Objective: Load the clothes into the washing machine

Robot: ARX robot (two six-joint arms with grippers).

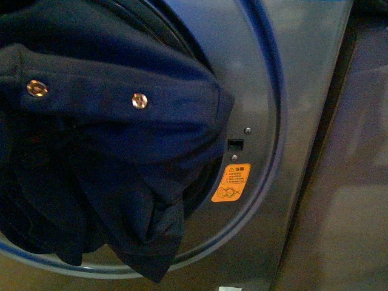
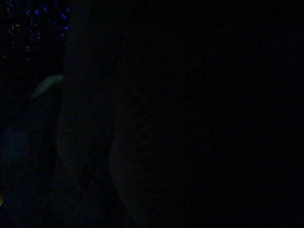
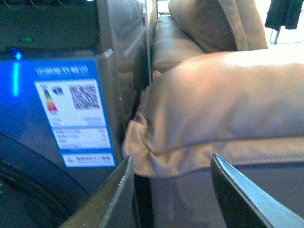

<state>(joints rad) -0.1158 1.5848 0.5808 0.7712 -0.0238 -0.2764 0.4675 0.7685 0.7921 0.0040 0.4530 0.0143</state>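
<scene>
In the front view the dark navy clothes, with two brass snap buttons, fill the round port of the grey washing machine and hang over its lower rim. An orange warning sticker sits on the port's inner ring. Neither arm shows in the front view. The left wrist view is dark. In the right wrist view my right gripper is open and empty, its two fingers apart, beside the washing machine's front with a blue label.
A tan leather sofa cushion lies right next to the washer's side in the right wrist view. A grey panel stands to the right of the washer in the front view.
</scene>
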